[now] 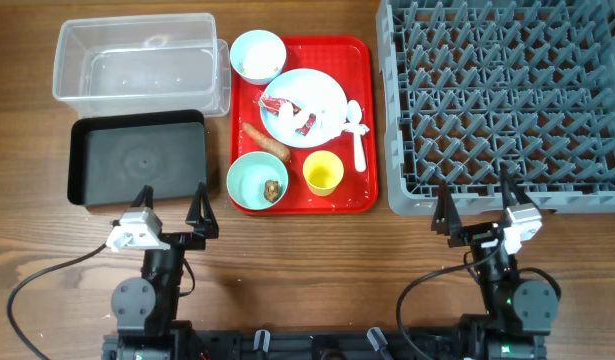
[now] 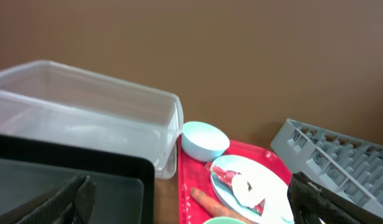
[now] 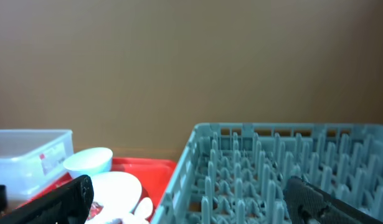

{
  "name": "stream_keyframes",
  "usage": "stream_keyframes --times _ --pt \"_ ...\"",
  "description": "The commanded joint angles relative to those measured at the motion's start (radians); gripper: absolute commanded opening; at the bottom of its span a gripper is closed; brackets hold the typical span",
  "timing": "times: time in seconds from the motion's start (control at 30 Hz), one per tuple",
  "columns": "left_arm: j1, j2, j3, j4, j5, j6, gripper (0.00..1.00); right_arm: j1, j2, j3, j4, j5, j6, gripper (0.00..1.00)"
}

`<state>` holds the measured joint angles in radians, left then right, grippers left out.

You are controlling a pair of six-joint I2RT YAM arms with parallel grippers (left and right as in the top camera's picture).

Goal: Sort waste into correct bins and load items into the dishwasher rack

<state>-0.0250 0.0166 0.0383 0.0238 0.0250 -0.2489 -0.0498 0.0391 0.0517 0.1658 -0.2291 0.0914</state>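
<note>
Both parked well above the table, left claw (image 1: 173, 193) and right claw (image 1: 473, 190) seemingly gape wide.

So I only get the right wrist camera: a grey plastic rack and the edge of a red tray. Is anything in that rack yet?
Observer: No. From overhead, the grey plastic dishwasher rack holds nothing.
Operator: What's on the tray that I can't see?
Observer: A small yellow cup stands near the front edge of the red tray.
Operator: Any food left?
Observer: A brown scrap lies in a pale green bowl beside that cup.
Operator: Where would rubbish go?
Observer: Probably into the black rectangular bin left of the tray, in front of the clear plastic tub.
</note>
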Motion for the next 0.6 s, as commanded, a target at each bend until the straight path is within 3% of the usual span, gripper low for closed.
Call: stream_keyframes --times 0.0,0.17,0.33,0.57 --pt "0.006 0.048 0.103 0.006 0.009 0.037 1.00 -0.004 0.053 0.103 0.006 -0.043 -0.040 1.00" --pt "0.006 0.204 0.238 0.002 0.018 0.037 1.00 -0.004 0.187 0.244 0.000 -0.097 -0.100 1.00" --pt "0.005 0.472 0.462 -0.040 0.075 0.089 1.00 -0.004 0.399 0.460 -0.122 -0.140 -0.118 1.00" --pt "0.002 0.964 0.985 -0.360 0.148 0.089 1.00 -0.004 0.709 0.814 -0.433 -0.176 -0.119 1.00"
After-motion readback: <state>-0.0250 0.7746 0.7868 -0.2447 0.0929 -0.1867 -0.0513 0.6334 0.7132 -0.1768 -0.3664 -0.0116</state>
